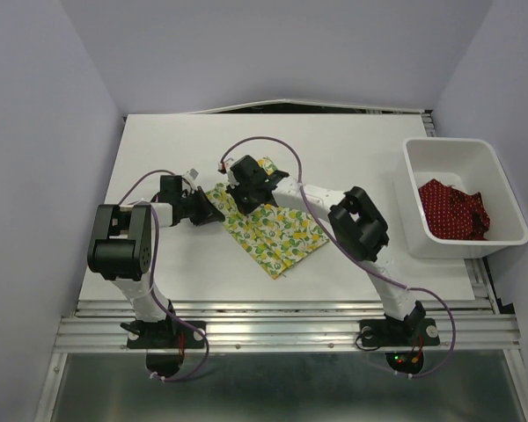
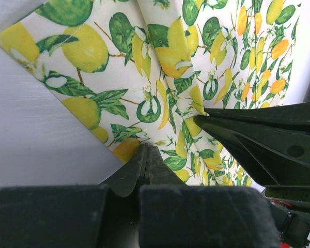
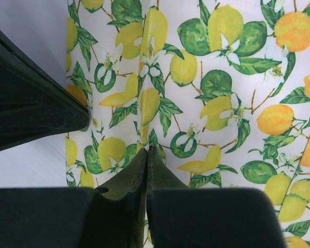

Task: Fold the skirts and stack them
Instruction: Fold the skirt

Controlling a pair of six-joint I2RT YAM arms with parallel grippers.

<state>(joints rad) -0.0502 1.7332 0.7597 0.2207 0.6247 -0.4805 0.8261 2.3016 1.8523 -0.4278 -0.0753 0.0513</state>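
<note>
Pinching lemon-print skirt [image 1: 268,230] mid-table: left gripper [image 2: 144,153] and right gripper [image 3: 146,155] both clamped on cloth, fold seemingly underway. Red dotted skirt [image 1: 453,209] crumpled in white bin [image 1: 420,158] at right, not yet folded; stacking left.

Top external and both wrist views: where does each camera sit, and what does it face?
Top external: above, behind the bases, looking down at white table, left arm, right arm, lemon-print white cloth skirt.
Left wrist: along its shut left tool, pinching that skirt.
Right wrist: along its shut right tool, same skirt.
Shared: each wrist view shows the other's tool.
</note>
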